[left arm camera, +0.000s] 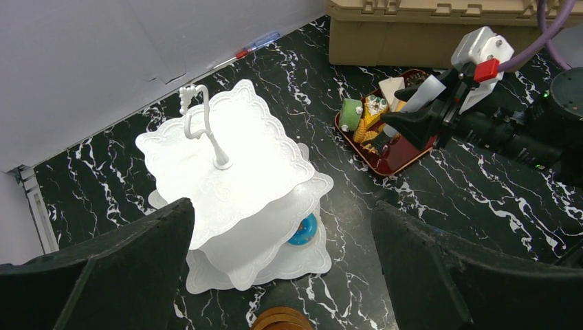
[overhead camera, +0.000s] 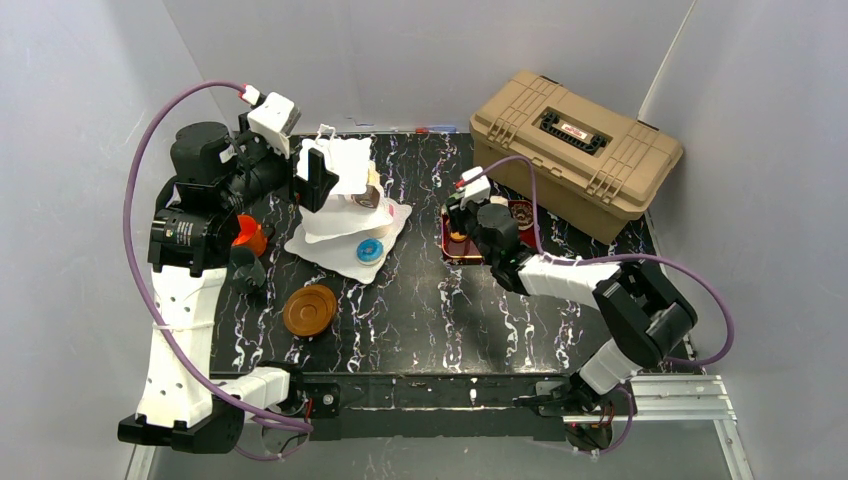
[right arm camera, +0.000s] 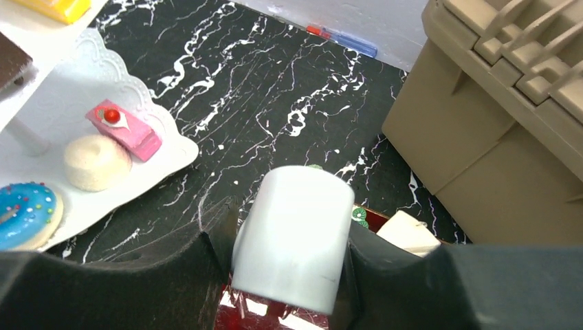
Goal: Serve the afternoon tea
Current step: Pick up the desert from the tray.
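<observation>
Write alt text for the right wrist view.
The right jaws grip a white cylinder above a red tray. At left, a white plate holds a pink cake, a cream bun and a blue donut; a tan toolbox stands right.

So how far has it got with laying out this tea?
Partly done: the tiered stand already carries a blue donut, a pink cake and others. In hand: the right fingers grip a white cylinder above the red tray, where more sweets wait. Still to do: the saucers sit stacked, orange cup apart from them.
</observation>
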Robot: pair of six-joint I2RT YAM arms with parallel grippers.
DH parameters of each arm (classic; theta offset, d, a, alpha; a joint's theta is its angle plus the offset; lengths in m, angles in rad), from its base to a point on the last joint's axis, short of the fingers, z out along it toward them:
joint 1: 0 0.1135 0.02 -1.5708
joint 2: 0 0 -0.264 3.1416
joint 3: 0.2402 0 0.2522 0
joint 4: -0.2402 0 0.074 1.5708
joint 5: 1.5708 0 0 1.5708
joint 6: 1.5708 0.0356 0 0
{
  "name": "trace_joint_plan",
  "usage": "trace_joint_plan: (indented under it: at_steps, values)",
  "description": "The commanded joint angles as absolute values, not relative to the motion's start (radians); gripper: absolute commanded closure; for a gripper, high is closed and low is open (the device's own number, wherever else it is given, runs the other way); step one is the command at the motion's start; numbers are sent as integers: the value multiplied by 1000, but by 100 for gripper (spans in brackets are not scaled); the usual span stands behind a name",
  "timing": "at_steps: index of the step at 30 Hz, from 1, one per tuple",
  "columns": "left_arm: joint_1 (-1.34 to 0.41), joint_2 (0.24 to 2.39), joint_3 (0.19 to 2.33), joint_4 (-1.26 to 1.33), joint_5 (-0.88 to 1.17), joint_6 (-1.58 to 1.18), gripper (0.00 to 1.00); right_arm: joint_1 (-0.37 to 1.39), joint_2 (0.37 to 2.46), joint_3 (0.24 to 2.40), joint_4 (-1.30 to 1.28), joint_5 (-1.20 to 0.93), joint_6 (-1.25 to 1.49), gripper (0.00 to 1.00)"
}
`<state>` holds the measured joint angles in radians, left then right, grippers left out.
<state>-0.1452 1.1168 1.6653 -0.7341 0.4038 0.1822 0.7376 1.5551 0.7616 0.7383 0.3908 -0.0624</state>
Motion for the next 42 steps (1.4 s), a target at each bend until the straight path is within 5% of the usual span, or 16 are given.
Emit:
trace_joint_plan:
  at_steps: [1,13,21,28,42]
  values:
    - [-143,1108,1696,-735,411,182,1,747,1578,825,770,429,-148,47]
    - [-143,1106,1697,-738,410,183,1,744,1593,787,827,405,-125,49]
    - [-143,1101,1669,-742,395,203,1,744,1609,804,842,358,-168,82]
    - [-143,1139,1655,-748,347,207,1,744,1532,785,831,359,-187,98]
    - [-115,1176,1701,-753,324,132,1,774,1293,881,564,213,-86,99]
